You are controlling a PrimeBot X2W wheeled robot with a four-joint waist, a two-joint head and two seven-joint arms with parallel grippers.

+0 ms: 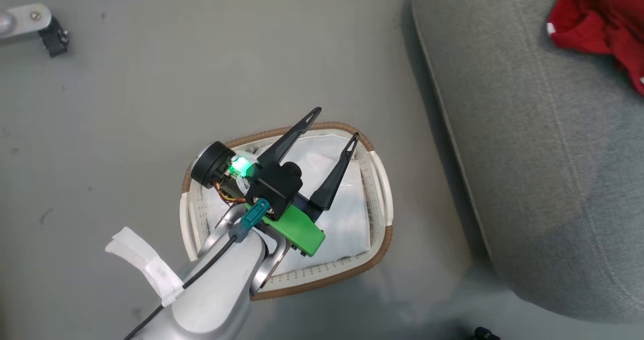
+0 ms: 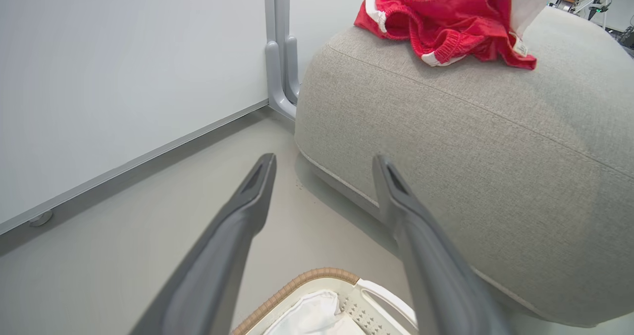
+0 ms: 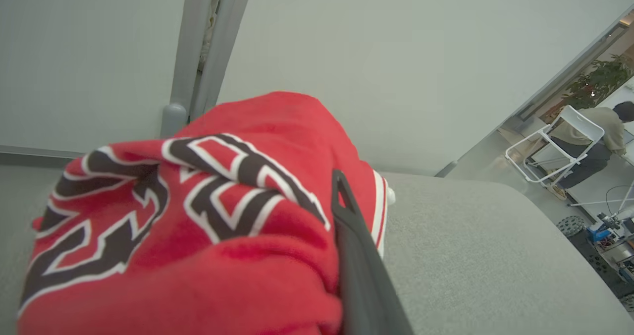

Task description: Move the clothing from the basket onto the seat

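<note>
Red clothing [image 1: 598, 18] is lying bunched on the seat [image 1: 543, 154], at the far right corner of the head view and well apart from the basket [image 1: 380, 244]. Basket is sitting on the grey floor [image 1: 151, 103] near the seat's rounded edge, with the white liner [image 1: 342, 214] lying crumpled inside it.

Left gripper [image 1: 336, 122] is hovering over the basket. Its fingers are spreading wide and gripping nothing, tips pointing toward the far rim. Left wrist view: the two fingers are framing the floor and the seat's side, the basket rim is showing at the bottom edge, and the clothing is heaping on top of the seat.

Right gripper [image 3: 340, 196] is sitting closed tight at the clothing on the seat. Right wrist view: red fabric with black-and-white lettering is piling against and over the gripper. One dark finger [image 3: 356, 265] is showing and the other is lying under cloth, so fabric appears pinched between them. Background: a person [image 3: 594, 137] is showing beside a white folding chair [image 3: 550, 151].
</note>
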